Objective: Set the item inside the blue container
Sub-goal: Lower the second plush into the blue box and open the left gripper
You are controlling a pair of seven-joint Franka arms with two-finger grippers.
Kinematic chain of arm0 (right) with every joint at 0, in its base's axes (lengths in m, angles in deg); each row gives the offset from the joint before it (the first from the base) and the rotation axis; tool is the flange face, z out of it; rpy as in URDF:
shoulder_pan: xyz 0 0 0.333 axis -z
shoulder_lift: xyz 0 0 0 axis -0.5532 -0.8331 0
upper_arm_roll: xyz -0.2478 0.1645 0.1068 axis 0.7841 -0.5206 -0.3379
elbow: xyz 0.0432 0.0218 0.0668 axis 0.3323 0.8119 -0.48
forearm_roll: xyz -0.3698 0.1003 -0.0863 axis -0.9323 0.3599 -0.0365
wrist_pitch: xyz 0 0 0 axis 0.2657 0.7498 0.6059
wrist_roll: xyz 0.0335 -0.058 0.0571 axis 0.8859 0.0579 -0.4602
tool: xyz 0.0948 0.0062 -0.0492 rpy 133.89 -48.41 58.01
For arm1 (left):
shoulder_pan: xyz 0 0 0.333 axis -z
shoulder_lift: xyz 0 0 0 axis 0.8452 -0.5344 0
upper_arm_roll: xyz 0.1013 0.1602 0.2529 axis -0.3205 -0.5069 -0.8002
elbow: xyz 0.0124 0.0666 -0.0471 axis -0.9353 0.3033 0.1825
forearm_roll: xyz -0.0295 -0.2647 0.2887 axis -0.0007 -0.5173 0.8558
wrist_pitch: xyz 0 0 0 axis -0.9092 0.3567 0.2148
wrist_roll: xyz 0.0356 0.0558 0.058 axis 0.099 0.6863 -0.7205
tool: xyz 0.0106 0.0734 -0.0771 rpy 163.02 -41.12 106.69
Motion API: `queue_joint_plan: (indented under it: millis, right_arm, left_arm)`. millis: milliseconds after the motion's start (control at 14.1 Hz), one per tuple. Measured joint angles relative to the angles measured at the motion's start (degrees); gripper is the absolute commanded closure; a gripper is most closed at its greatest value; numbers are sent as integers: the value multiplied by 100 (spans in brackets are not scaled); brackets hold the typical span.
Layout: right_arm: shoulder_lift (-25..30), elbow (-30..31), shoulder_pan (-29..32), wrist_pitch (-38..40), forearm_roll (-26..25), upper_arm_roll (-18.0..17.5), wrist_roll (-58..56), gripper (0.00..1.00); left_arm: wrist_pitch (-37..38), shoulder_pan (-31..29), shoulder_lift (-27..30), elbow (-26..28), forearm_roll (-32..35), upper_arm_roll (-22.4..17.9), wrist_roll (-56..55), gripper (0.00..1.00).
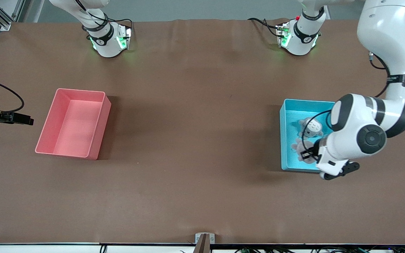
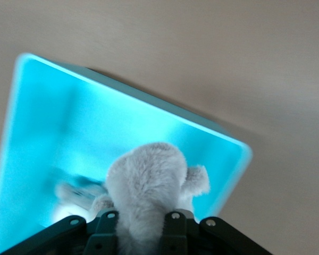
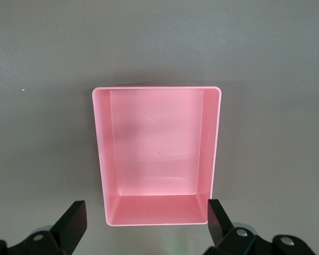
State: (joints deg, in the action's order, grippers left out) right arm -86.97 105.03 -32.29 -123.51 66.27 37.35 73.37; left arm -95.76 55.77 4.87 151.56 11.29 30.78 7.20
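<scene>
The blue container (image 1: 288,140), a cyan rectangular bin of smooth plastic with upright walls and rounded corners, sat on the table toward the left arm's end. Inside it lay a grey plush toy (image 1: 311,128) with a pale face, soft and fuzzy. A second grey plush piece (image 1: 299,147) showed just nearer the front camera, within the same bin. Whether it was one toy or two could not be told from above, since the arm covered part of the bin.

The left gripper (image 1: 309,154) hung over the blue container. In the left wrist view its dark fingers (image 2: 109,226) sat close on either side of a furry grey plush body (image 2: 146,186), clamped on it, with the bright cyan floor (image 2: 69,133) underneath.

The right gripper (image 3: 146,220) waited at the right arm's end of the table. Its black fingers (image 3: 74,220) were spread wide and held nothing, and the pink bin (image 1: 74,123) lay below its wrist camera. That bin was of like size and shape, with smooth matte plastic walls.

The table (image 1: 188,140) was covered in a plain brown matte sheet with faint creases near the robots' bases. A pale grey floor ran along the top edge of the front view.
</scene>
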Motion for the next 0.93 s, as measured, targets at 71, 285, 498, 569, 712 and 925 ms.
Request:
queue_joint_plan:
  millis: [71, 285, 498, 569, 712, 925]
  right_arm:
    - [0, -1, 1, 0, 1, 0, 0, 0]
    - [-5, -1, 7, -2, 1, 4, 0, 0]
    - [-17, -1, 7, -1, 2, 1, 0, 0]
    - [-17, -1, 7, -1, 2, 1, 0, 0]
    - [-18, -1, 7, -2, 2, -1, 0, 0]
    - [-18, -5, 5, 3, 25, -18, 0, 0]
  left_arm:
    - [-21, -98, -29, 25, 38, 0, 178, 81]
    - [-218, -223, -205, 69, 49, -7, 303, 0]
    - [-292, -284, -313, 67, 49, -10, 305, 0]
    - [-294, -289, -298, 47, 49, -7, 314, 0]
    - [-292, -281, -174, -54, 51, 27, 329, 0]
    - [-26, -275, 365, -180, 56, 46, 394, 0]
